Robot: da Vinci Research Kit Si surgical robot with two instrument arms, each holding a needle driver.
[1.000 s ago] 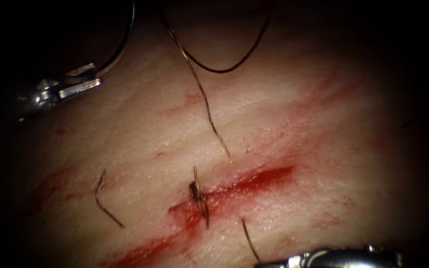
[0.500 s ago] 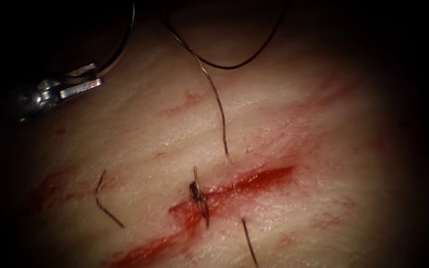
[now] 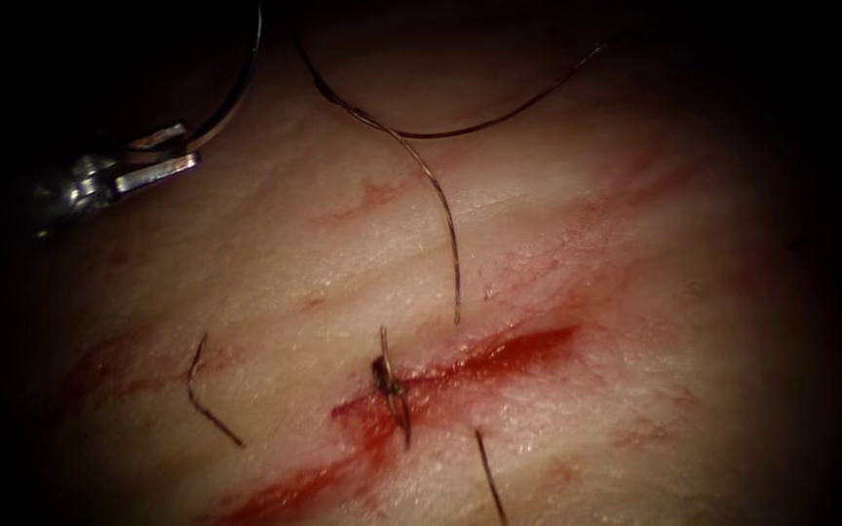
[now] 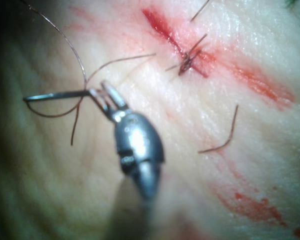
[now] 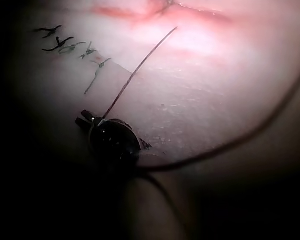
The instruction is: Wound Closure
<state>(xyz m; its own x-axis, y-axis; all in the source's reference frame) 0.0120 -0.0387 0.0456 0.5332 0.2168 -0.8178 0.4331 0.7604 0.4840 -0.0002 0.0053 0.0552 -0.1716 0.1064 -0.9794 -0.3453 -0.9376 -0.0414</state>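
Steel needle (image 4: 55,95), curved and clear of the tissue (image 3: 577,244), sits clamped in the left claw (image 3: 163,156), whose jaws are closed on it near one end. Thread (image 3: 440,205) trails from beyond that claw, loops, and drops to enter the tissue just above the cut (image 3: 499,356), right of the knotted stitch (image 3: 392,385). The right claw (image 5: 87,121) appears open and empty beside a strand of thread. Risk, as I judge it: the slack loop could snag the needle, or tension on the strand could tear the wound edge.
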